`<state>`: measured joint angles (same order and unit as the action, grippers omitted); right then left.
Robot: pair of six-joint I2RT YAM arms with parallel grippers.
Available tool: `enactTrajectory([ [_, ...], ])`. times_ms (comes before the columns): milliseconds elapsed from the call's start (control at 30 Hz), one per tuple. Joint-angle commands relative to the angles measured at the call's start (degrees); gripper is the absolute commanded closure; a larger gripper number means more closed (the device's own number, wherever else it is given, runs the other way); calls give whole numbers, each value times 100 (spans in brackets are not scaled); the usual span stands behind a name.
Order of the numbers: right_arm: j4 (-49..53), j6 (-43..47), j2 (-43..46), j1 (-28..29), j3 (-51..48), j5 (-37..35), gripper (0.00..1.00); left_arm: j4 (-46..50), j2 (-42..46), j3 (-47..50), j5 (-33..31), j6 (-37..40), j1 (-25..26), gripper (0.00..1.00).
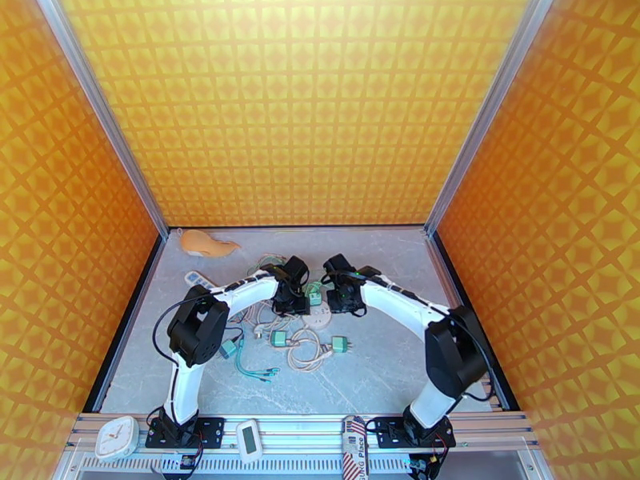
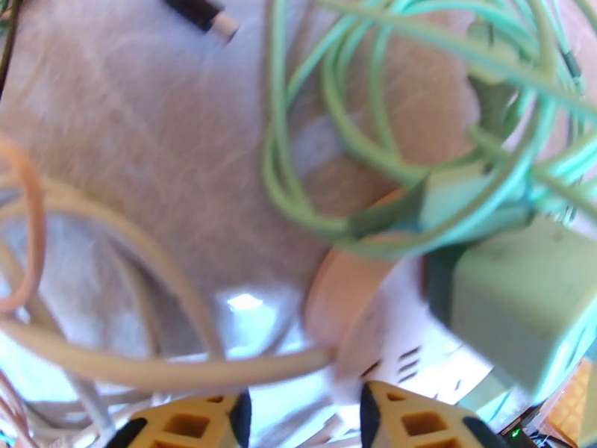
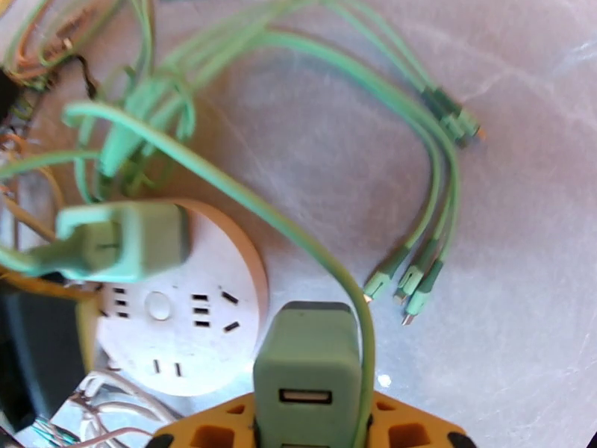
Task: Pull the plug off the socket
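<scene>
Round white plastic socket (image 3: 186, 345) holds one green oblong plug (image 3: 123, 240) at its rim. Right jaws grip green cube-shaped plastic plug (image 3: 306, 360), USB port toward wrist, long axis along jaws. Left jaws open.

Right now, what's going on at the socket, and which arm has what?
The right gripper is shut on a green USB adapter at the near rim of the round white socket. I can't tell whether its pins are fully out. A second green plug, with its cable attached, sits on the socket's far side. The left gripper hovers open at the socket's edge, holding nothing.
</scene>
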<state>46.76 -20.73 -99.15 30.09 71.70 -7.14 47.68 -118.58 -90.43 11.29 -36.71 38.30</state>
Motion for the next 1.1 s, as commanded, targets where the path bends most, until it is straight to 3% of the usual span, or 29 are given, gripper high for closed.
enactTrajectory([
  [0,44,0,-154,13,-103,-65,64,379,537,-241,-155,280,37,49],
  [400,103,-54,394,10,-23,-41,30,-264,973,-52,-13,1819,46,51],
  [600,73,-186,904,6,-28,-95,21,-307,1028,-17,-16,1742,64,50],
  [700,-110,-336,1160,6,-183,-208,2,-467,1026,67,-155,1525,90,49],
  [1067,-288,-912,1839,-64,-613,-718,2,-82,20,-978,-837,757,431,46],
])
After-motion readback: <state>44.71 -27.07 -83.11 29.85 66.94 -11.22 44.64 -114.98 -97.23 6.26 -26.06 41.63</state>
